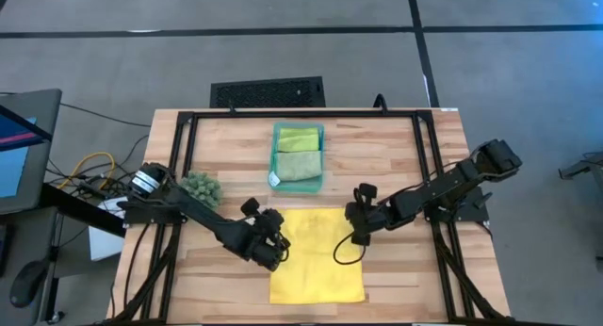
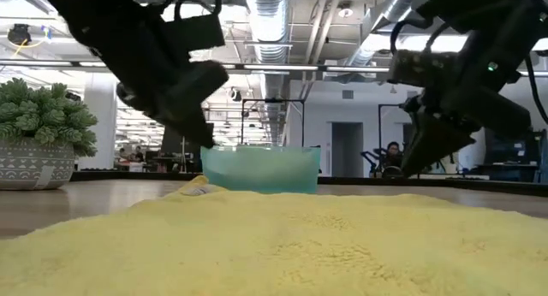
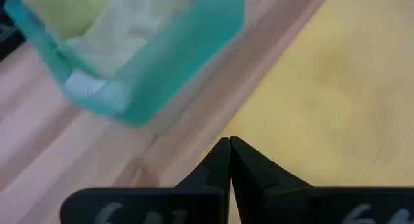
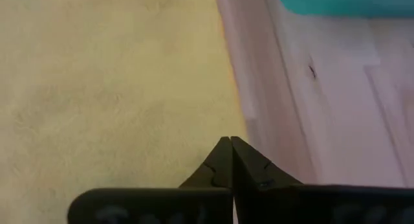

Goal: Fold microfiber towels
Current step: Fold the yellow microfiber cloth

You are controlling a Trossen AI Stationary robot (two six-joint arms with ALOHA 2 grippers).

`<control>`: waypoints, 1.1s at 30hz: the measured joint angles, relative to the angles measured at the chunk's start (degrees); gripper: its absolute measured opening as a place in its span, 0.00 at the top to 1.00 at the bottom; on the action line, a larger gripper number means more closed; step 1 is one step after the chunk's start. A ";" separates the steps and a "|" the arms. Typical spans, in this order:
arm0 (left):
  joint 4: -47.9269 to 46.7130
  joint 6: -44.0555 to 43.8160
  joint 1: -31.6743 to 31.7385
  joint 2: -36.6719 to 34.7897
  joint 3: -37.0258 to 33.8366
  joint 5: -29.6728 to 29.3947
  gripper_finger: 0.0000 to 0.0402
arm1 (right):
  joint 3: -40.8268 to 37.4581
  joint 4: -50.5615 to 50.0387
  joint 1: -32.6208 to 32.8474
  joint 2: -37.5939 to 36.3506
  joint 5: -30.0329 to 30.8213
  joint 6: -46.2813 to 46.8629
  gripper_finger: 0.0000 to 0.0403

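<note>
The yellow towel [image 1: 317, 255] lies spread flat in the lower middle of the high view, on the wooden table [image 1: 415, 152]. Just above it sits the teal tray [image 1: 321, 154], holding a lime green towel [image 1: 297, 138] and a pale sage green towel [image 1: 298, 166].

The left arm reaches in from the left edge, stretched low and diagonally down-right — its left gripper [image 1: 276, 253] sits at the yellow towel's left edge, fingers pressed together, nothing between them. The right arm slants in from the upper right, elbow raised; the right gripper [image 1: 359, 236] hangs over the towel's right edge, pincer likewise closed tight and empty.

A dark-green fuzzy clump [image 1: 201, 187] rests left of centre, beside the left arm.
</note>
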 joint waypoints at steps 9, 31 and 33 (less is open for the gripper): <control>6.17 -4.15 3.44 4.11 -7.24 1.90 1.00 | 0.13 2.25 0.44 3.14 -4.74 -1.48 0.93; -2.68 -7.94 1.07 1.11 -4.89 -2.06 1.00 | 2.89 -0.61 -0.79 6.86 -7.67 -3.35 0.95; -0.54 -5.66 1.09 1.11 -4.76 -2.26 1.00 | 2.97 -0.39 -0.29 6.60 -7.86 -3.06 0.95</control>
